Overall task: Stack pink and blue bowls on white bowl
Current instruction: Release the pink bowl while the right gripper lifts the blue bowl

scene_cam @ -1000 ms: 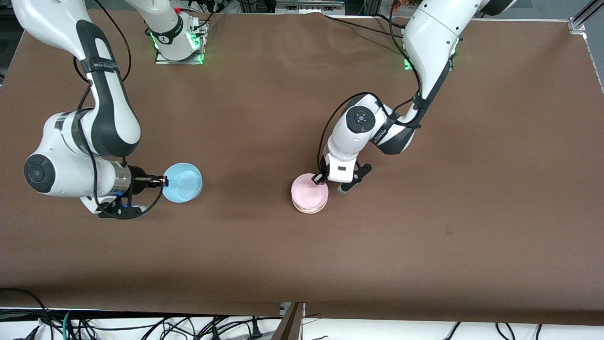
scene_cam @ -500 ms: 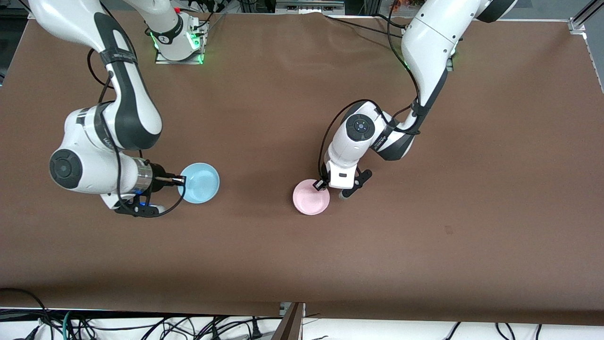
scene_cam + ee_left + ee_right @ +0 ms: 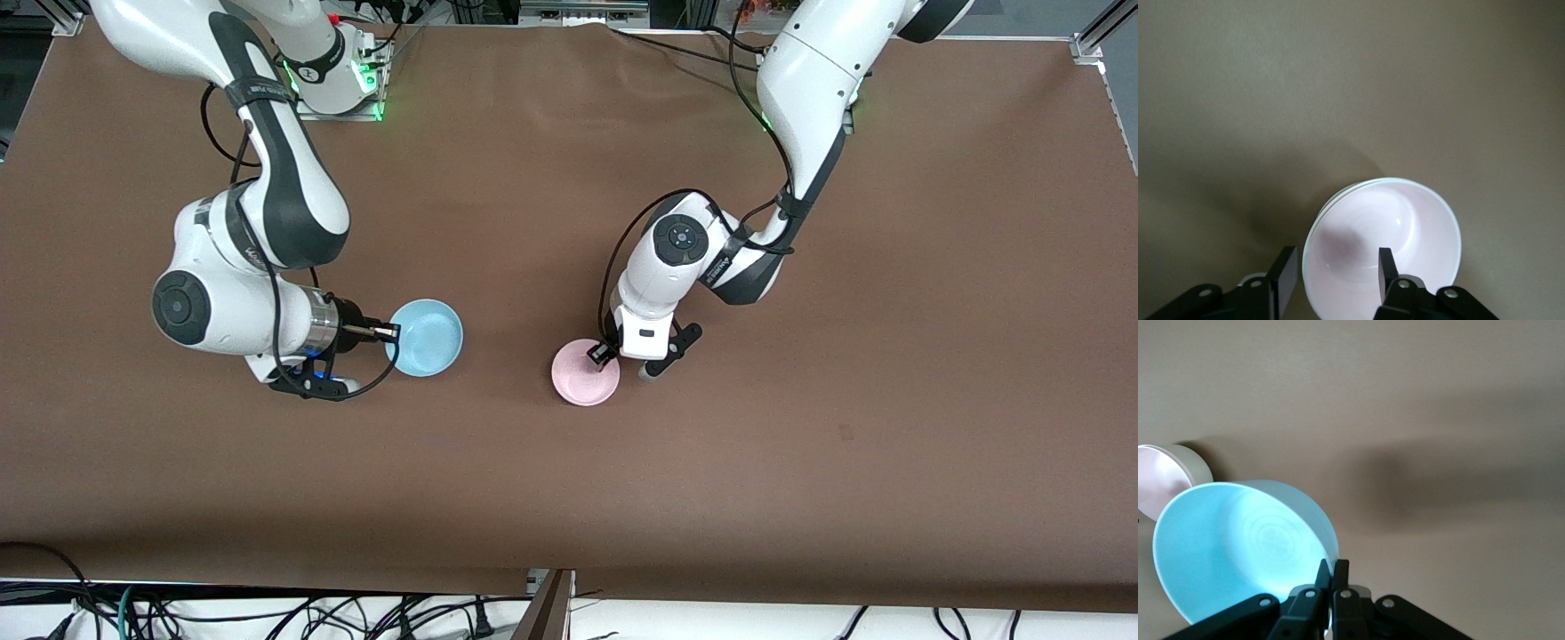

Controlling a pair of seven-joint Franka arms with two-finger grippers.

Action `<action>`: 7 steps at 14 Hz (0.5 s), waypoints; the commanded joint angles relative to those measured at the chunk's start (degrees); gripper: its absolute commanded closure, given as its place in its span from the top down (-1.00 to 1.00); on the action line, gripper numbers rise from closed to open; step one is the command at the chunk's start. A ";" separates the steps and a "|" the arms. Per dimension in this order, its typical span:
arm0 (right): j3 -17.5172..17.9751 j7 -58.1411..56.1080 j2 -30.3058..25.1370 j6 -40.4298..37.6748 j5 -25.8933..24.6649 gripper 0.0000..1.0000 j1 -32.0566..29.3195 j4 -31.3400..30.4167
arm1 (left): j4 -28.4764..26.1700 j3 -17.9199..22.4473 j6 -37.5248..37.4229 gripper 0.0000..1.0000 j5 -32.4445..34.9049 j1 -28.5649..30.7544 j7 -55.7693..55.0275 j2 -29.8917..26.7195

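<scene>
No text, label, brand, number or sign can be read anywhere in these views; there is faint lettering on the forearm of the right arm (image 3: pixel 252 258) and on the left arm (image 3: pixel 722 258), but it is too small to make out.

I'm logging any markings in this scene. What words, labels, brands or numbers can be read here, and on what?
Pink bowl: no text.
Blue bowl: no text.
Right arm forearm: dark lettering, too small to read.
Left arm forearm: dark lettering, too small to read.
Table: no signs or labels.
</scene>
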 commanded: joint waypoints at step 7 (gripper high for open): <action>0.02 19.29 6.15 16.84 1.53 -1.00 11.35 2.77 | 26.13 -0.37 -45.57 0.11 0.31 4.88 13.54 -2.01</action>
